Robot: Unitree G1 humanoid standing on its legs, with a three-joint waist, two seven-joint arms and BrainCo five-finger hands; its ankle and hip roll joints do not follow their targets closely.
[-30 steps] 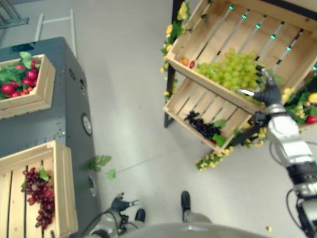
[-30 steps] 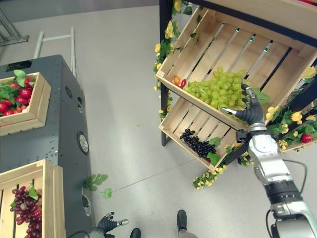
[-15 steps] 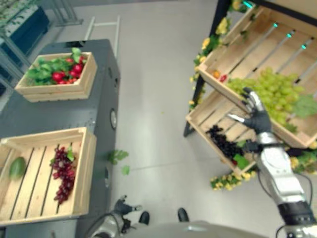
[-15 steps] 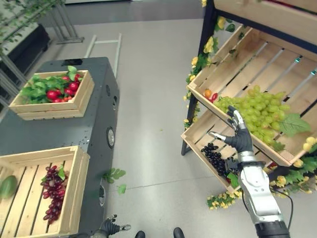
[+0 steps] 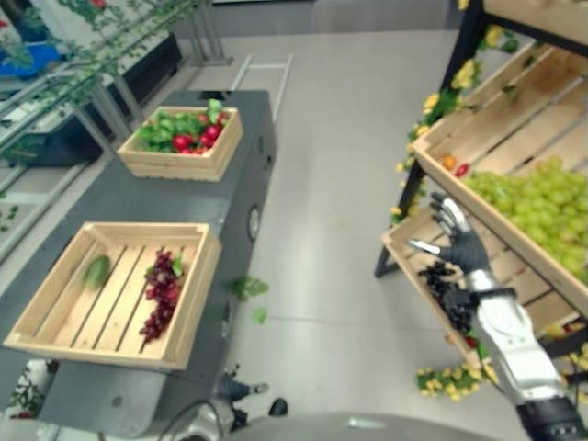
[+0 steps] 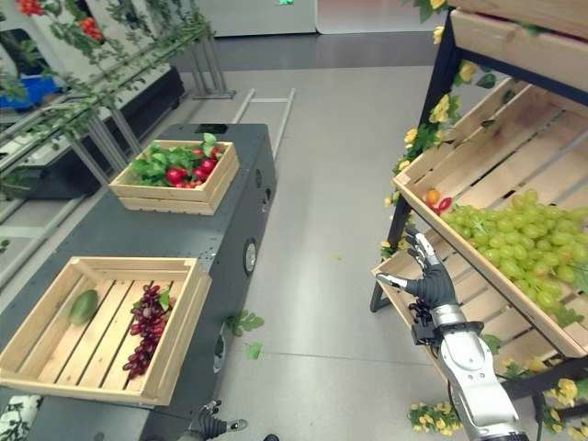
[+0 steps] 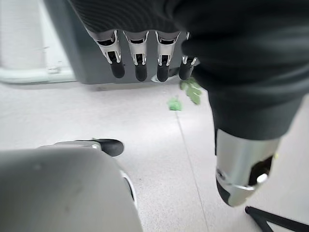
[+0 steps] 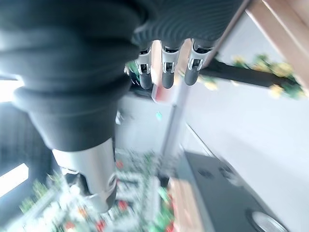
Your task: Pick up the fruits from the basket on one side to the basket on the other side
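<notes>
Holding red grapes (image 6: 144,329): near crate (image 6: 55,364)

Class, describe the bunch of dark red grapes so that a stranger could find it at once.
Start at the dark grey cabinet on the left; two wooden crates sit on it. In the nearer crate, the dark red grapes lie along the slats toward its right side. Its only neighbour there is a single smooth green fruit.

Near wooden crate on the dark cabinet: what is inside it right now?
Inside the near crate lie a bunch of dark red grapes with a green leaf on the slats and a green fruit by the far-left wall. The front wall hides the slats just behind it.
</notes>
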